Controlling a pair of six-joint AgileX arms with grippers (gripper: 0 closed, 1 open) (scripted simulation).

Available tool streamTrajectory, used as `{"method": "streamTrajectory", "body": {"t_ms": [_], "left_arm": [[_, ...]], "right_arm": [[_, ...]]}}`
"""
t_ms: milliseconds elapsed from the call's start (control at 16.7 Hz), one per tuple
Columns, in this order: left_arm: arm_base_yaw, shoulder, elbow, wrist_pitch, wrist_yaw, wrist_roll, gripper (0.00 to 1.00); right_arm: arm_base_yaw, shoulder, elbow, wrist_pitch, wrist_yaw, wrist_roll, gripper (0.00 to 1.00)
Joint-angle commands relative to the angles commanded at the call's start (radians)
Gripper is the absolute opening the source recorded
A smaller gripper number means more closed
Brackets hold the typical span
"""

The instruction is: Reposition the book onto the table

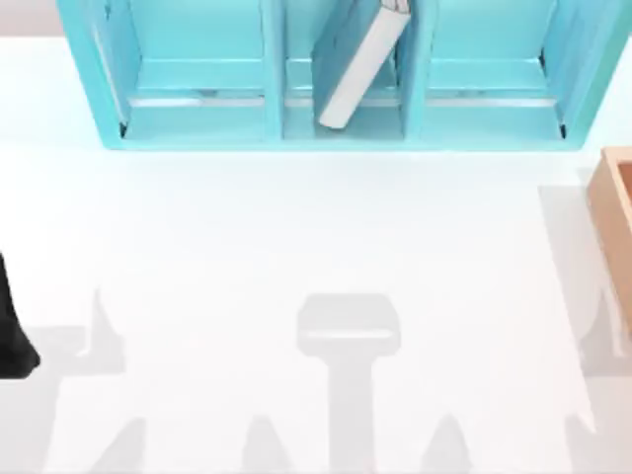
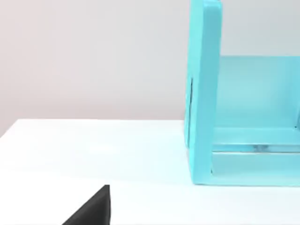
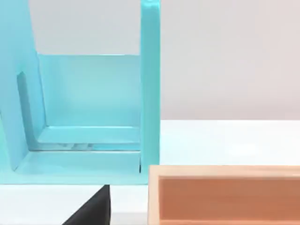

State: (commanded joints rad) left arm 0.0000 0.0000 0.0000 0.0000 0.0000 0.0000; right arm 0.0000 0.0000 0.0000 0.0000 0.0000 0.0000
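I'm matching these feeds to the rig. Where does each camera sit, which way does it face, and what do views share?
Top view: above the table, looking down at the shelf unit; the book leans in its middle compartment; the left arm is at the left edge.
Left wrist view: low, facing the shelf's end compartment; a dark claw part shows.
Right wrist view: low, facing the shelf and the wooden box; dark claw part.
All share shelf and table.

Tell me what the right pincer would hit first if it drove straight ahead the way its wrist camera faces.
Probably the tan wooden box, sitting closest in the right wrist view. The cyan shelf unit stands behind it, though depth is hard to judge.
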Motion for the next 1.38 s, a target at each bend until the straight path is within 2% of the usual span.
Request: {"method": "streamTrajectory", "body": {"t_ms": [300,540,1080,1380], "left_arm": [[0.000,0.000,0.000,0.000,0.000,0.000,1.00],[0.000,0.000,0.000,0.000,0.000,0.000,1.00],[0.000,0.000,0.000,0.000,0.000,0.000,1.00],[0.000,0.000,0.000,0.000,0.000,0.000,1.00]], "right_arm": [[0.014,0.055,0.040,0.021,0.027,0.022,1.00],[0.064,0.267,0.188,0.106,0.131,0.097,1.00],[0.257,1.046,0.707,0.477,0.480,0.321,1.00],[0.413,1.537,0.951,0.715,0.621,0.407,1.00]]}}
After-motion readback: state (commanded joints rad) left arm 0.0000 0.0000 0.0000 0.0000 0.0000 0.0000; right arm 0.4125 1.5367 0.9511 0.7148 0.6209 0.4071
